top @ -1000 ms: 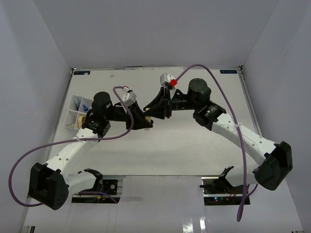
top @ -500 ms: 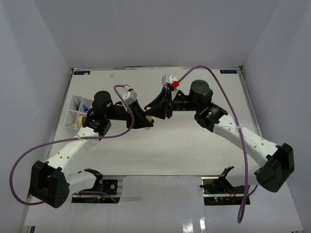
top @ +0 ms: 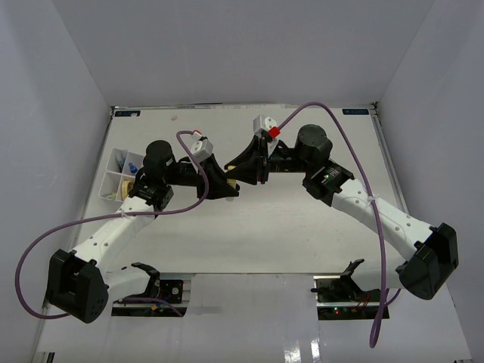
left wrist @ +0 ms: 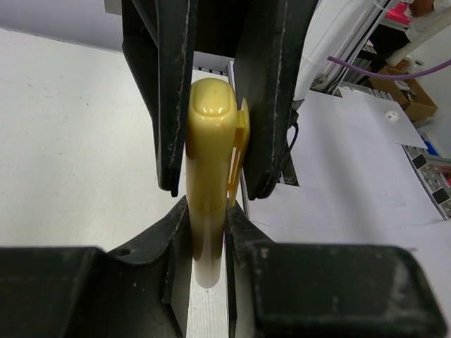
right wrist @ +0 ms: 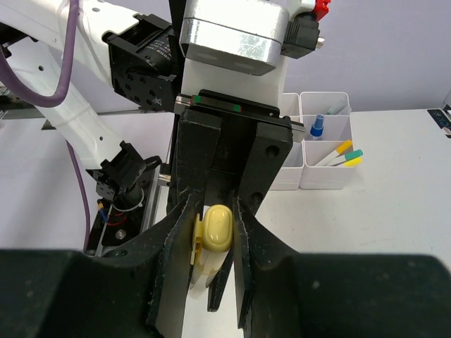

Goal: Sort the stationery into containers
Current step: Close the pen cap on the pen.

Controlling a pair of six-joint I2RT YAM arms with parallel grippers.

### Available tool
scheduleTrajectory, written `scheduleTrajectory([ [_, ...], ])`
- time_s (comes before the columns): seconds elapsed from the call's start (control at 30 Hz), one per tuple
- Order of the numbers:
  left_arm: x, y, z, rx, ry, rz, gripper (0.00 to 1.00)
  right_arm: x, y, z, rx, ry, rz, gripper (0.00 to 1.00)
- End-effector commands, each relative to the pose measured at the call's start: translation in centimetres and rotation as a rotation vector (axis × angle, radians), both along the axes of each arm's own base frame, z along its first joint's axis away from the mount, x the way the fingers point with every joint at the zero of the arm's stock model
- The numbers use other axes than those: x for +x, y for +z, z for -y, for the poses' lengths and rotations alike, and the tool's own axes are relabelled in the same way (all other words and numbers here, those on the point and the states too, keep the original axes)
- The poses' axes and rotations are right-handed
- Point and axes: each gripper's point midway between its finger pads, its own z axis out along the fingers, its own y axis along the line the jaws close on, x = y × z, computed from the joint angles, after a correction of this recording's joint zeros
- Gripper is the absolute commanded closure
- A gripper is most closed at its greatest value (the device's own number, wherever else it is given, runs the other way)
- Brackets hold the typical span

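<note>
Seen from above, the left arm [top: 113, 231] bends up from its base and reaches to the right. The right arm [top: 370, 208] bends up and reaches to the left. The 2 meet tip to tip over the middle of the desk [top: 302, 234]. The left wrist camera looks along the left end effector [left wrist: 206, 205]. Its 2 black fingers are squeezed onto the pale lower part of the yellow pen [left wrist: 209, 134]. In that same view the right end effector [left wrist: 215, 190] comes in from the top. It presses on the pen's yellow cap, with 1 finger on the smooth side and 1 on the clip. So both are clamped on the 1 pen, which is held between them over the desk. The right wrist camera shows the cap end-on. It also shows something the left one does not: the white tray [right wrist: 324, 179]. The tray has a small bottle [right wrist: 318, 127] with a blue cap in 1 box. It has pens [right wrist: 342, 153] with yellow and teal tips in the next box. From above, the tray sits at the left side of the desk, partly hidden by the left arm.
</note>
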Motion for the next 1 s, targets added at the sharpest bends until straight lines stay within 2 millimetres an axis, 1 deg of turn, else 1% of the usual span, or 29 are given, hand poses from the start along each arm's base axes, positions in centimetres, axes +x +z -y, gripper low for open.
scheduleTrajectory([
  [0.0,0.9,11.4,-0.5,-0.199,0.102,0.337,1.0,-6.3,-13.5,1.3,-0.374,0.211,-0.372,0.92],
  [0.1,0.8,11.8,-0.5,-0.205,0.105,0.351,1.0,-6.6,-14.1,1.4,-0.389,0.218,-0.384,0.92],
  [0.37,1.1,12.2,-0.6,-0.211,0.124,0.359,1.0,-7.2,-14.8,1.8,-0.413,0.223,-0.394,0.92],
  [0.67,1.6,12.9,-0.9,-0.216,0.139,0.37,1.0,-8.1,-16.4,2.6,-0.455,0.225,-0.437,0.92],
  [0.97,1.5,13.6,-1.2,-0.237,0.141,0.385,1.0,-8.4,-16.9,2.7,-0.458,0.231,-0.436,0.92],
])
